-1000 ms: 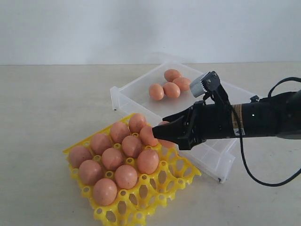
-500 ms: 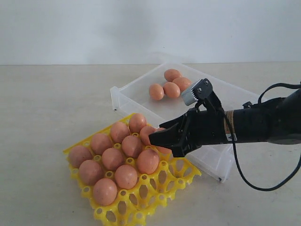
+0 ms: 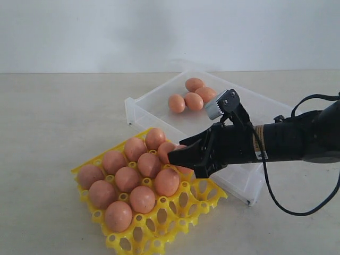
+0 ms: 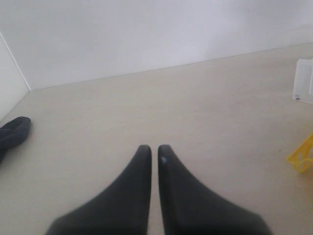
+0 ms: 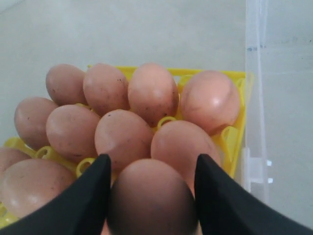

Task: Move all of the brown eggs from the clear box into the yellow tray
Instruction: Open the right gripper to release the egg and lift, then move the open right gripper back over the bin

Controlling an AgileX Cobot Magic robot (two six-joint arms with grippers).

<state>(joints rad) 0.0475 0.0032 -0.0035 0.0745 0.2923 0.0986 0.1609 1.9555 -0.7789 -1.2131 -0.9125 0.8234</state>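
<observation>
1. The right gripper (image 3: 177, 157), a black two-fingered claw on a black arm, is reaching in from the right over the yellow plastic openwork egg tray (image 3: 187, 205).
2. Its fingers (image 5: 93, 191) are clamping one smooth orange-brown oval egg (image 5: 152, 196) between them, pressing on both sides of the shell.
3. That held egg is sitting just beside the eggs already in the tray, at the side nearest the clear box; whether it is touching a cup cannot be told.
4. About eleven other brown eggs (image 3: 126, 179) are resting in the tray's cups, packed in touching rows, while the cups nearest the camera are showing bare yellow.
5. The shallow transparent plastic box (image 3: 142, 104) is lying just behind the tray on the pale beige table (image 3: 53, 117).
6. Four brown eggs (image 3: 194, 101) are clustering at the box's far end, touching one another.
7. The left gripper (image 4: 154, 150) is hovering over bare table well apart from the eggs, its black fingers drawn together with only a thin slit between them and nothing in it.
</observation>
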